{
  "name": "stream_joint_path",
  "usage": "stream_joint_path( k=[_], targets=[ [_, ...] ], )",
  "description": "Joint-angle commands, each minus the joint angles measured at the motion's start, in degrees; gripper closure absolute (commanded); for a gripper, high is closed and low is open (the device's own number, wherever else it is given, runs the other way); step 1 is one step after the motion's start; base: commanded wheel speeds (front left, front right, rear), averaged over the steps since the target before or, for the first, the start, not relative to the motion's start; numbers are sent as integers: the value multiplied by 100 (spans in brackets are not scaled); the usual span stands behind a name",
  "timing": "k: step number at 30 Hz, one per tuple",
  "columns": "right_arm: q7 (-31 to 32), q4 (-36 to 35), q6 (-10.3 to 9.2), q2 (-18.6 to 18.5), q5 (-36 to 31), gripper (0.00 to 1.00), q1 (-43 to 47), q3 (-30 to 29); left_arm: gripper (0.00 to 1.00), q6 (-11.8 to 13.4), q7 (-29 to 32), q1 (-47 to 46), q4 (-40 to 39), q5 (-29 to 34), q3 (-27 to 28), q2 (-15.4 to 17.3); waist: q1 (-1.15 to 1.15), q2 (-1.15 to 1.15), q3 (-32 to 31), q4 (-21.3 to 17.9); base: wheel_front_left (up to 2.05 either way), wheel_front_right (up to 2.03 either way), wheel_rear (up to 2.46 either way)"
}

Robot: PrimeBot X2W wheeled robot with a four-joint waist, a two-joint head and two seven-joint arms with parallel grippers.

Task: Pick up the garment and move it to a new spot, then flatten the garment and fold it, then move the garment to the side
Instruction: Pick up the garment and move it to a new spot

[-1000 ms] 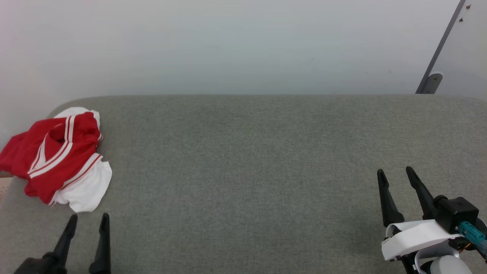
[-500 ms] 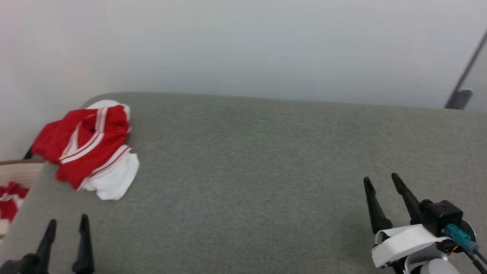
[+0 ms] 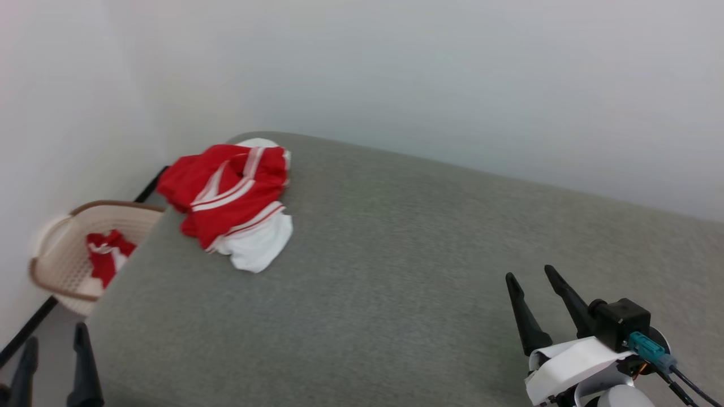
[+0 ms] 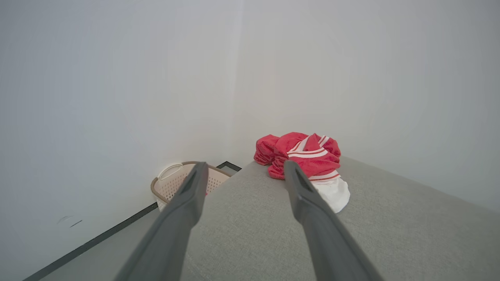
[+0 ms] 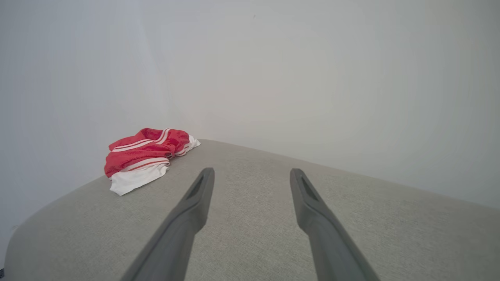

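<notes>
The garment [image 3: 232, 198], a crumpled red shirt with white sleeve ends and striped trim, lies in a heap at the far left corner of the grey worktop [image 3: 396, 282]. It is well ahead of the left claw [image 3: 56, 333] and a little to its right. From the right claw [image 3: 530, 272] it is far off, ahead and to the left. Neither claw touches it; both stand wide open and hold nothing.

We judge the step in hand to be the reach for the pick-up. The left claw is the nearer one, so we would bring it over the heap and come down on a raised red fold rather than the flat white sleeve end. It should pinch enough cloth to lift the whole shirt. One red edge seems to droop over the corner, so a weak pinch could drag the shirt off. Below that corner, ahead of the left claw and to its left, a beige basket [image 3: 56, 265] holds a small red-and-white bundle [image 3: 107, 257].

Compared with a second ago, the whole head view has swung. The shirt was at the picture's left edge and is now nearer the middle, and the basket has come into sight. We read this as the camera turning, since the shirt's folds look unchanged. Both claws are as wide open as before.
</notes>
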Motion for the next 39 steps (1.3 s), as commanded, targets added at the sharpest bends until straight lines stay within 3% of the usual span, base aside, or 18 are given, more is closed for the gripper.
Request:
stream_joint_path(
  k=[1, 7, 18, 27, 39],
  targets=[
    [-32, 19, -6, 10, 13, 0, -39, 10, 0, 44, 43, 34, -62, -59, 43, 10, 0, 0, -152, 356, 0, 0, 0],
    [-33, 32, -6, -54, 16, 0, -79, 32, 0, -86, 742, -361, -138, -511, 66, 177, 0, 0, -29, 419, 0, 0, 0],
    [165, -270, -7, -352, -248, 0, -710, 64, 0, -468, 2590, -2380, 390, -1363, -197, 1210, 0, 0, 1212, -178, 0, 0, 0],
    [369, -856, -6, -493, -503, 0, -1075, -96, 0, -664, 3199, -4217, 1769, -1617, -842, 1774, 0, 0, 2282, -613, 0, 0, 0],
    [657, -1510, -7, -561, -751, 0, -1173, -306, 0, -700, 3703, -5515, 3435, -1871, -1858, 1918, 0, 0, 3044, -917, 0, 0, 0]
  ],
)
